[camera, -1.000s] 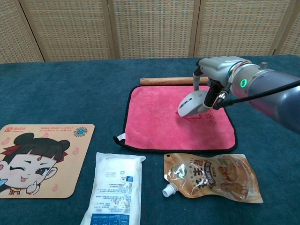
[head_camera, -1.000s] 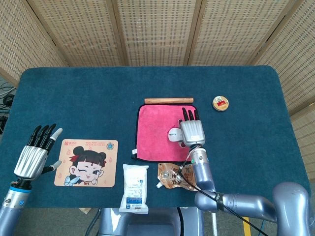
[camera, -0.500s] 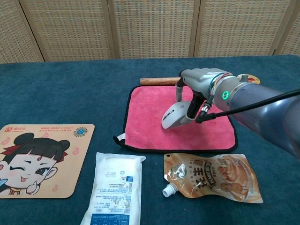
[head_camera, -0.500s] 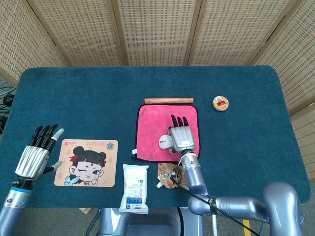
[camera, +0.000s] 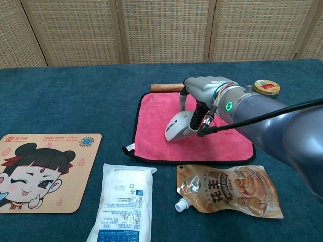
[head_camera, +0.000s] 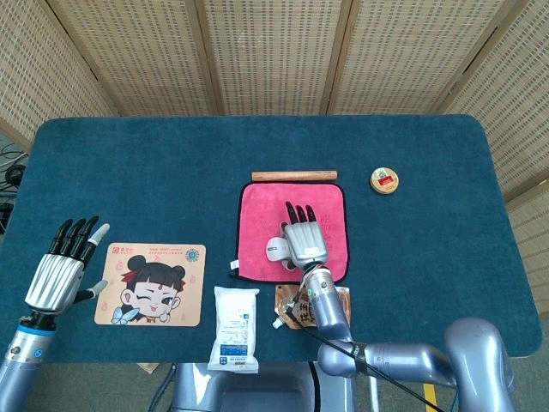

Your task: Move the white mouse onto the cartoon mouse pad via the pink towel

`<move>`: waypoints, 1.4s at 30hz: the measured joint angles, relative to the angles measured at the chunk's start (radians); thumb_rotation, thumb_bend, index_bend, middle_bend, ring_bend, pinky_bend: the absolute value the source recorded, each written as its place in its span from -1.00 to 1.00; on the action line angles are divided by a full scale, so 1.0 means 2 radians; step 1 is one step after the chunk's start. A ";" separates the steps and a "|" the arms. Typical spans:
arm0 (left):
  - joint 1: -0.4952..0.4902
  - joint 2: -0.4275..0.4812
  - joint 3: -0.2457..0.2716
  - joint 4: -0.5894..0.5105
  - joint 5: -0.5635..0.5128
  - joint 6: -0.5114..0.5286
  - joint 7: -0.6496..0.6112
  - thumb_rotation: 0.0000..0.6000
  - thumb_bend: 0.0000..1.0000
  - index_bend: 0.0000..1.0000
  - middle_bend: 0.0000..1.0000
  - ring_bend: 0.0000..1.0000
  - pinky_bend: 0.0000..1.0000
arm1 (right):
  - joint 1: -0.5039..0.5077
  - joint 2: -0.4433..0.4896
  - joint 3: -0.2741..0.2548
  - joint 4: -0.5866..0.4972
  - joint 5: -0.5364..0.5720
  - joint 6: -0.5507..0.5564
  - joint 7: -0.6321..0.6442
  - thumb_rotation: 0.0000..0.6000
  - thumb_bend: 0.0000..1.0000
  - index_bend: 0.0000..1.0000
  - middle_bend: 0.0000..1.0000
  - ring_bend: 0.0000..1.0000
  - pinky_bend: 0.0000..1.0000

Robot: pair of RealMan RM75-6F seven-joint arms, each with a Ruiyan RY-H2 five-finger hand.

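The white mouse (camera: pixel 177 127) (head_camera: pixel 275 249) is held just over the left part of the pink towel (camera: pixel 229 138) (head_camera: pixel 262 210), tilted nose down to the left. My right hand (camera: pixel 201 91) (head_camera: pixel 304 239) grips it from above and from its right side. At the table's left lies the cartoon mouse pad (head_camera: pixel 153 284) (camera: pixel 43 170) with a girl's face on it. My left hand (head_camera: pixel 62 268) hovers open just left of the pad, fingers spread; the chest view does not show it.
A wooden stick (head_camera: pixel 294 175) (camera: pixel 167 87) lies along the towel's far edge. A white packet (head_camera: pixel 235 329) (camera: pixel 122 203) and a brown spouted pouch (camera: pixel 229 190) (head_camera: pixel 288 306) lie in front of the towel. A small round tin (head_camera: pixel 385 180) (camera: pixel 266 86) sits at the right.
My right hand has carried the mouse leftward across the towel, from its right part to its left part. The left hand has stayed put.
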 measured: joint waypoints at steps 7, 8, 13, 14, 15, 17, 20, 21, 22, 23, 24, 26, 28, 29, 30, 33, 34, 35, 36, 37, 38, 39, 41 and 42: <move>-0.001 -0.001 0.001 -0.002 0.000 -0.002 0.005 1.00 -0.93 -1.00 -1.00 -1.00 -1.00 | -0.008 0.005 -0.004 0.010 0.005 -0.008 0.009 1.00 -0.48 -0.33 -1.00 -1.00 -1.00; -0.001 -0.002 0.001 -0.002 0.000 -0.003 0.006 1.00 -0.93 -1.00 -1.00 -1.00 -1.00 | -0.010 0.007 -0.005 0.010 0.006 -0.009 0.010 1.00 -0.49 -0.37 -1.00 -1.00 -1.00; -0.001 -0.002 0.001 -0.002 0.002 -0.001 0.007 1.00 -0.93 -1.00 -1.00 -1.00 -1.00 | -0.016 0.018 -0.010 0.007 0.009 -0.006 0.006 1.00 -0.60 -0.67 -1.00 -1.00 -1.00; -0.001 -0.002 0.001 -0.003 0.002 -0.001 0.007 1.00 -0.93 -1.00 -1.00 -1.00 -1.00 | -0.017 0.020 -0.011 0.005 0.010 -0.004 0.003 1.00 -0.61 -0.70 -1.00 -1.00 -1.00; -0.001 -0.002 0.001 -0.003 0.002 -0.001 0.007 1.00 -0.93 -1.00 -1.00 -1.00 -1.00 | -0.018 0.023 -0.011 0.003 0.012 -0.002 0.000 1.00 -0.62 -0.75 -1.00 -1.00 -1.00; -0.001 -0.001 0.001 -0.004 0.003 -0.001 0.007 1.00 -0.93 -1.00 -1.00 -1.00 -1.00 | -0.020 0.029 -0.012 -0.003 0.016 0.001 -0.004 1.00 -0.66 -0.79 -1.00 -1.00 -1.00; 0.000 -0.001 0.002 -0.004 0.005 0.001 0.007 1.00 -0.93 -1.00 -1.00 -1.00 -1.00 | -0.024 0.037 -0.015 -0.010 0.013 0.007 -0.006 1.00 -0.68 -0.79 -1.00 -1.00 -1.00; 0.000 -0.001 0.002 -0.005 0.006 0.002 0.006 1.00 -0.93 -1.00 -1.00 -1.00 -1.00 | -0.026 0.040 -0.017 -0.012 0.011 0.009 -0.006 1.00 -0.67 -0.79 -1.00 -1.00 -1.00; 0.000 -0.001 0.002 -0.005 0.006 0.002 0.005 1.00 -0.93 -1.00 -1.00 -1.00 -1.00 | -0.027 0.043 -0.018 -0.014 0.009 0.011 -0.006 1.00 -0.66 -0.80 -1.00 -1.00 -1.00; 0.000 -0.001 0.003 -0.005 0.006 0.002 0.005 1.00 -0.93 -1.00 -1.00 -1.00 -1.00 | -0.030 0.047 -0.021 -0.017 0.006 0.013 -0.006 1.00 -0.66 -0.80 -1.00 -1.00 -1.00; 0.000 -0.001 0.003 -0.005 0.006 0.001 0.005 1.00 -0.93 -1.00 -1.00 -1.00 -1.00 | -0.032 0.052 -0.023 -0.020 0.002 0.015 -0.005 1.00 -0.65 -0.80 -1.00 -1.00 -1.00; 0.000 -0.002 0.003 -0.005 0.007 0.001 0.006 1.00 -0.93 -1.00 -1.00 -1.00 -1.00 | -0.041 0.064 -0.029 -0.028 -0.011 0.022 -0.001 1.00 -0.64 -0.80 -1.00 -1.00 -1.00; 0.000 -0.002 0.004 -0.005 0.008 0.001 0.007 1.00 -0.93 -1.00 -1.00 -1.00 -1.00 | -0.050 0.078 -0.036 -0.036 -0.026 0.029 0.006 1.00 -0.64 -0.80 -1.00 -1.00 -1.00; 0.000 -0.002 0.004 -0.006 0.008 0.001 0.007 1.00 -0.93 -1.00 -1.00 -1.00 -1.00 | -0.057 0.087 -0.041 -0.041 -0.039 0.035 0.013 1.00 -0.64 -0.80 -1.00 -1.00 -1.00; 0.000 -0.003 0.004 -0.006 0.009 0.002 0.009 1.00 -0.93 -1.00 -1.00 -1.00 -1.00 | -0.063 0.095 -0.046 -0.045 -0.050 0.039 0.019 1.00 -0.64 -0.80 -1.00 -1.00 -1.00; 0.000 -0.004 0.005 -0.006 0.011 0.002 0.012 1.00 -0.93 -1.00 -1.00 -1.00 -1.00 | -0.088 0.125 -0.062 -0.059 -0.091 0.054 0.046 1.00 -0.64 -0.80 -1.00 -1.00 -1.00; 0.000 -0.005 0.005 -0.007 0.011 0.002 0.014 1.00 -0.93 -1.00 -1.00 -1.00 -1.00 | -0.096 0.134 -0.068 -0.063 -0.104 0.059 0.056 1.00 -0.64 -0.80 -1.00 -1.00 -1.00; 0.000 -0.005 0.005 -0.007 0.011 0.001 0.015 1.00 -0.93 -1.00 -1.00 -1.00 -1.00 | -0.107 0.146 -0.074 -0.069 -0.119 0.065 0.072 1.00 -0.64 -0.80 -1.00 -1.00 -1.00; -0.001 -0.006 0.005 -0.006 0.011 0.000 0.017 1.00 -0.93 -1.00 -1.00 -1.00 -1.00 | -0.116 0.156 -0.079 -0.073 -0.131 0.069 0.085 1.00 -0.64 -0.80 -1.00 -1.00 -1.00; -0.001 -0.007 0.005 -0.006 0.010 0.000 0.018 1.00 -0.93 -1.00 -1.00 -1.00 -1.00 | -0.125 0.165 -0.084 -0.076 -0.143 0.073 0.098 1.00 -0.64 -0.80 -1.00 -1.00 -1.00; -0.001 -0.008 0.005 -0.006 0.009 -0.002 0.021 1.00 -0.93 -1.00 -1.00 -1.00 -1.00 | -0.138 0.178 -0.092 -0.080 -0.160 0.079 0.115 1.00 -0.64 -0.80 -1.00 -1.00 -1.00; -0.001 -0.008 0.005 -0.006 0.008 -0.003 0.022 1.00 -0.93 -1.00 -1.00 -1.00 -1.00 | -0.148 0.187 -0.098 -0.083 -0.173 0.085 0.128 1.00 -0.64 -0.80 -1.00 -1.00 -1.00; -0.001 -0.009 0.005 -0.007 0.007 -0.005 0.022 1.00 -0.93 -1.00 -1.00 -1.00 -1.00 | -0.173 0.208 -0.112 -0.085 -0.202 0.102 0.154 1.00 -0.64 -0.80 -1.00 -1.00 -1.00; -0.002 -0.010 0.005 -0.008 0.006 -0.007 0.022 1.00 -0.93 -1.00 -1.00 -1.00 -1.00 | -0.183 0.216 -0.118 -0.085 -0.212 0.111 0.163 1.00 -0.64 -0.80 -1.00 -1.00 -1.00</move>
